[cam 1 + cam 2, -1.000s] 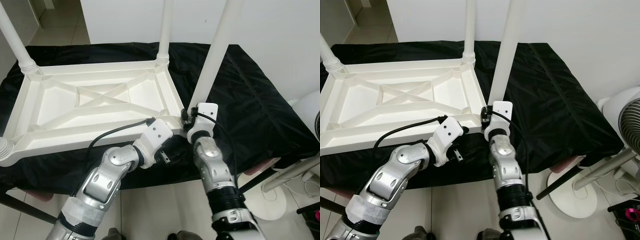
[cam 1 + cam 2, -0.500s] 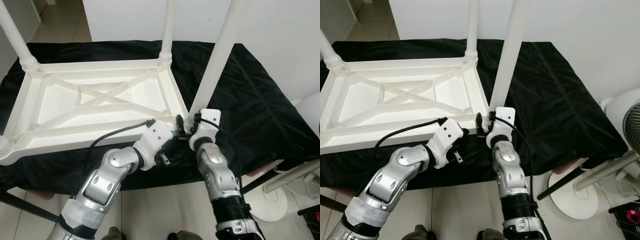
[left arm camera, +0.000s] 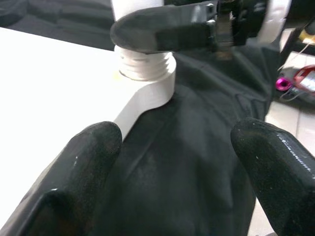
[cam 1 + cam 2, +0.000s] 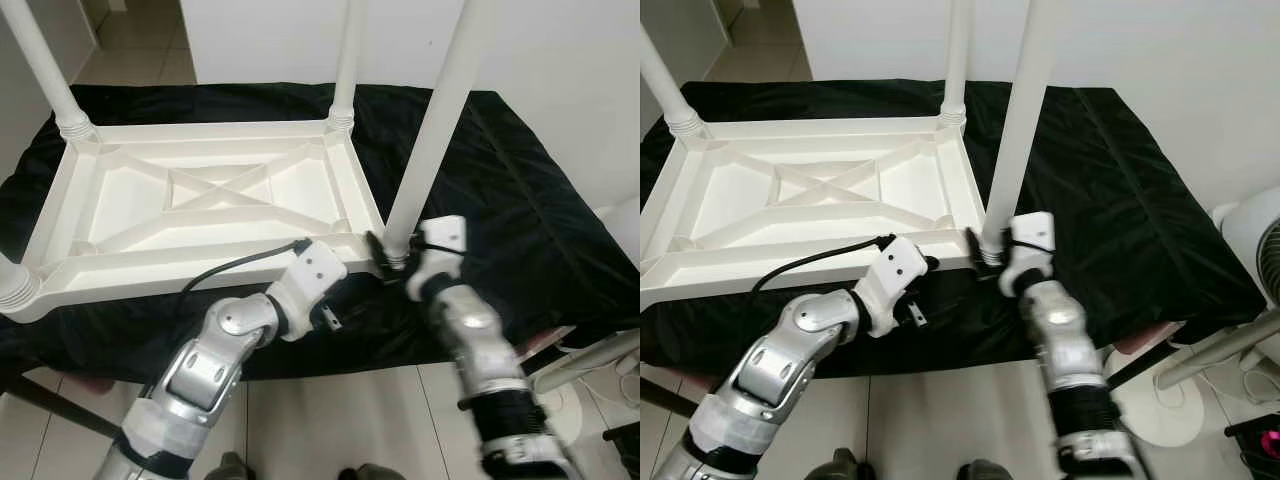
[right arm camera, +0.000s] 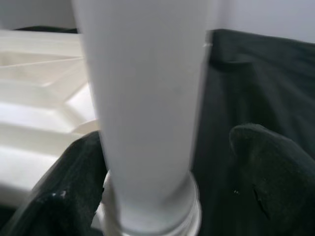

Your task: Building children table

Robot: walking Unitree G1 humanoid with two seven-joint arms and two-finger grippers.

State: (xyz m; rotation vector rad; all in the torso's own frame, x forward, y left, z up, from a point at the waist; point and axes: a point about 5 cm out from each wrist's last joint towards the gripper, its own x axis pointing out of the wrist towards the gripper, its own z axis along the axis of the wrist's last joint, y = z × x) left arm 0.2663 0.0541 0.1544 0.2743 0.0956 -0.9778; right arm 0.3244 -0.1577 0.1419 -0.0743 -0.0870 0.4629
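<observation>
The white children's table [image 4: 180, 268] lies upside down on a black cloth, its legs pointing up. My right gripper [image 4: 392, 256] is at the foot of the near right leg [image 4: 430, 130], where the leg meets the threaded corner socket [image 3: 145, 63]. In the right wrist view the leg [image 5: 147, 98] stands between the open fingers [image 5: 266, 167]; one finger touches it and the other is apart. My left gripper [image 3: 172, 162] is open just in front of that same corner, over the cloth, holding nothing.
Other legs rise at the far right [image 4: 347, 60], far left [image 4: 40, 70] and near left corner [image 4: 12, 285]. The black cloth [image 4: 520, 200] reaches to the right edge. A white fan [image 4: 1252, 240] stands on the tiled floor at the right. White wall behind.
My right forearm has swung out to the right while its gripper stayed at the foot of the leg. The left arm has kept its place. The camera has shifted a little.
</observation>
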